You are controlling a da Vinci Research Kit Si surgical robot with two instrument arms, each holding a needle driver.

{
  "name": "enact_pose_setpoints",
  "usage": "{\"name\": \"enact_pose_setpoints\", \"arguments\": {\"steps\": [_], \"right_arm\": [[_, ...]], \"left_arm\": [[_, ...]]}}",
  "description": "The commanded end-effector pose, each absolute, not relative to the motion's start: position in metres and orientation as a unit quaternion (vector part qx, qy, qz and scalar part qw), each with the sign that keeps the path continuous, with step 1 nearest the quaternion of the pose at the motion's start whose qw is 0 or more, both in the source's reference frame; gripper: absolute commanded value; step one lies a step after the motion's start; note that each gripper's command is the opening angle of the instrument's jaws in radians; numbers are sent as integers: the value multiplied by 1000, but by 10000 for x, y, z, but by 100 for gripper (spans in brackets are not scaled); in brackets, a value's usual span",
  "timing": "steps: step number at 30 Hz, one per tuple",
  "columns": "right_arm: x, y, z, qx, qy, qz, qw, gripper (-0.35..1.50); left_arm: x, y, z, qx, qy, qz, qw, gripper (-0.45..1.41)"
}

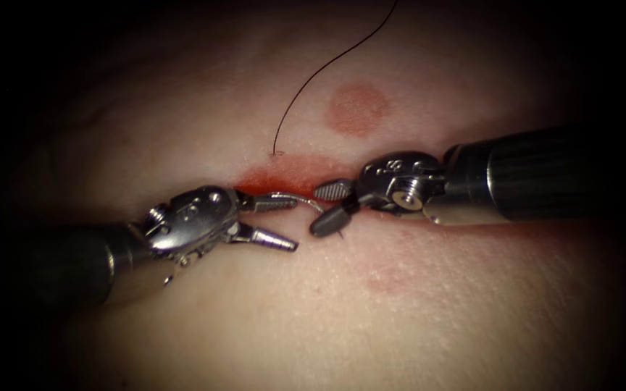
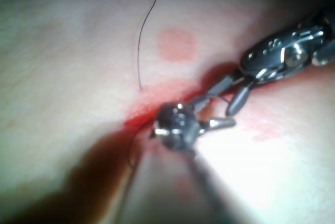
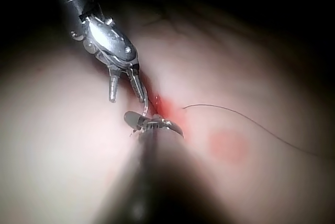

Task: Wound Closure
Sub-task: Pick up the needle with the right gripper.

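The tissue (image 1: pixel 313 304) has its cut under a patch of red fluid (image 1: pixel 291 174). My left tool (image 1: pixel 295 226) comes in from the left with its jaws open and holds nothing. My right tool (image 1: pixel 314 211) faces it from the right, jaws open too and empty. The curved needle (image 1: pixel 300 198) arcs over the cut between the two tools, lying along the left tool's upper jaw; I cannot tell how much of it is in the tissue. The needle (image 3: pixel 146 106) also lies between both tools. Dark thread (image 1: pixel 313 76) runs down from the top and enters the tissue just above the red patch.
A round pink mark (image 1: pixel 356 108) sits on the tissue beyond the cut, to the right of the thread. A fainter reddish smear (image 1: pixel 389 279) lies on the near side. The right tool's thick shaft (image 1: pixel 530 174) covers the cut's right end.
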State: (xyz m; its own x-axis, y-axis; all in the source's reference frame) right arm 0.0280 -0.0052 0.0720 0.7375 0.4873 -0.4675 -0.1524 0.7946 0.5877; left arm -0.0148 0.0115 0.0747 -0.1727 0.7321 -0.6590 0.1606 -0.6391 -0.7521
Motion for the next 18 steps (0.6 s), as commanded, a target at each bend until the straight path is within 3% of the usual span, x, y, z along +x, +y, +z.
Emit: {"name": "enact_pose_setpoints", "arguments": {"steps": [1,2,4,6,18], "right_arm": [[286,-55,726,269,305,176,896,103],[286,-56,726,270,300,174,898,93],[286,-56,725,273,296,178,898,47],[287,-55,724,275,292,190,896,-35],[295,-50,723,236,287,254,893,-35]], "left_arm": [[-154,113,754,-607,-368,671,212,50],[-154,113,754,-607,-369,671,212,50],[-154,113,754,-607,-368,671,212,50],[-153,112,753,-608,-367,672,210,50],[-146,111,745,-611,-365,672,203,49]]}}
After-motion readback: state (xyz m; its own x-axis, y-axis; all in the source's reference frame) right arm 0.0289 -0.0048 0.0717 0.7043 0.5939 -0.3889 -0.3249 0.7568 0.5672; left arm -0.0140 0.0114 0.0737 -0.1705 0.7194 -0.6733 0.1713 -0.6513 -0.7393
